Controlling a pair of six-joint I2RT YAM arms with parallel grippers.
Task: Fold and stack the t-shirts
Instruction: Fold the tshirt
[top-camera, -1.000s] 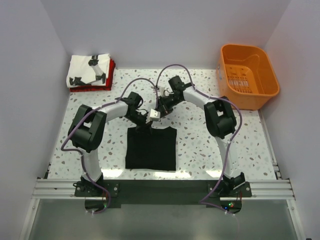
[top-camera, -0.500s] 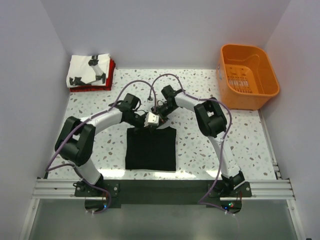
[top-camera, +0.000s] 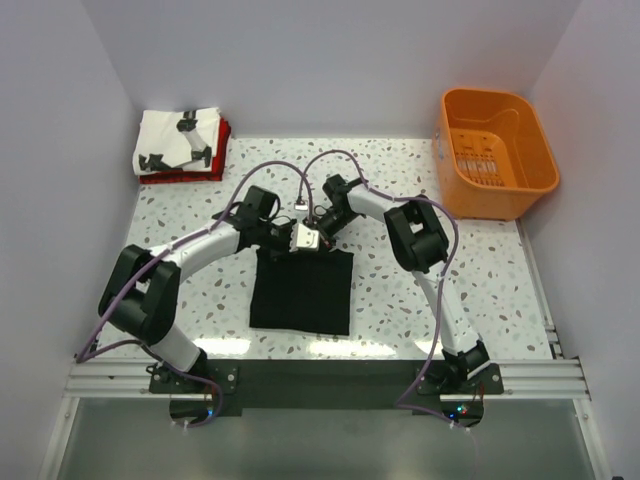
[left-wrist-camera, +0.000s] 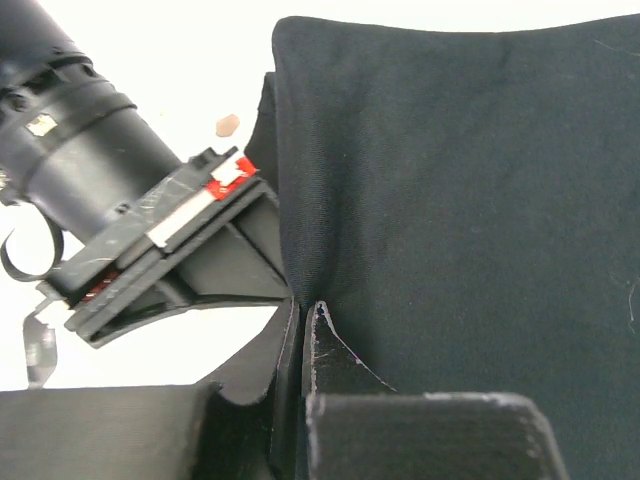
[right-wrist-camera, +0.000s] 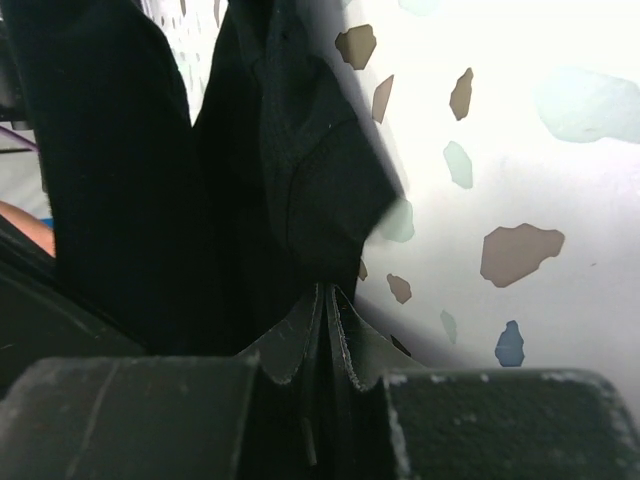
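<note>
A folded black t-shirt (top-camera: 301, 293) lies flat in the middle of the table. Both grippers meet at its far edge. My left gripper (top-camera: 281, 246) is shut on that edge, and the left wrist view shows its jaws (left-wrist-camera: 303, 305) pinching the black cloth (left-wrist-camera: 460, 200). My right gripper (top-camera: 319, 244) is shut on the same edge close beside it, its jaws (right-wrist-camera: 327, 292) clamped on a bunched fold of the black cloth (right-wrist-camera: 300, 170). A folded white t-shirt (top-camera: 178, 139) with black figures lies on a red t-shirt (top-camera: 186, 174) in the back left corner.
An orange plastic basket (top-camera: 497, 150) stands at the back right. Walls close the table in on the left, back and right. The right arm's wrist (left-wrist-camera: 90, 160) sits close beside the left gripper in the left wrist view.
The left gripper has risen and the right gripper has gone lower. The black t-shirt's far edge has shifted slightly toward the back, and the shirt now lies a little skewed.
</note>
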